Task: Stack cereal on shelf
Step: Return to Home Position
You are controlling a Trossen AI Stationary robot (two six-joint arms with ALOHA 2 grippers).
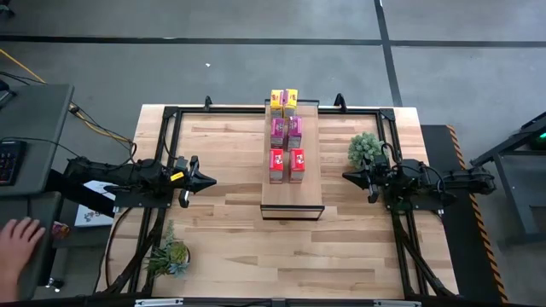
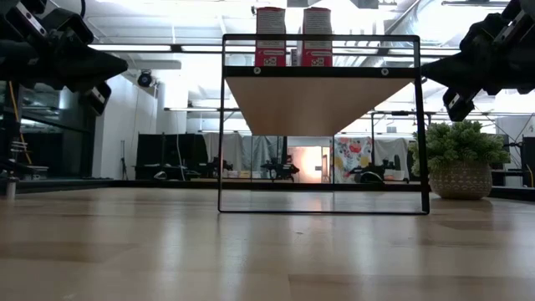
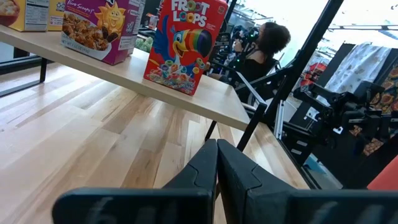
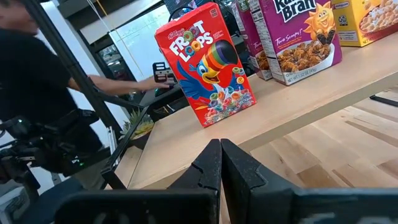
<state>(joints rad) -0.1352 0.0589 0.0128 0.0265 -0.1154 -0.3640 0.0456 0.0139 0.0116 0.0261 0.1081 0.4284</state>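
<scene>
All six cereal boxes (image 1: 285, 136) stand in pairs along the long axis of the shelf (image 1: 291, 194), which lies between the left jaws and right jaws, both pressed together, empty and clear of it, the right jaws closer.

Pink boxes (image 1: 278, 130) and yellow boxes (image 1: 277, 98) are hidden behind the red boxes (image 2: 270, 38) in the low view. One yellow box (image 3: 28, 12) is cropped in the left wrist view.
</scene>
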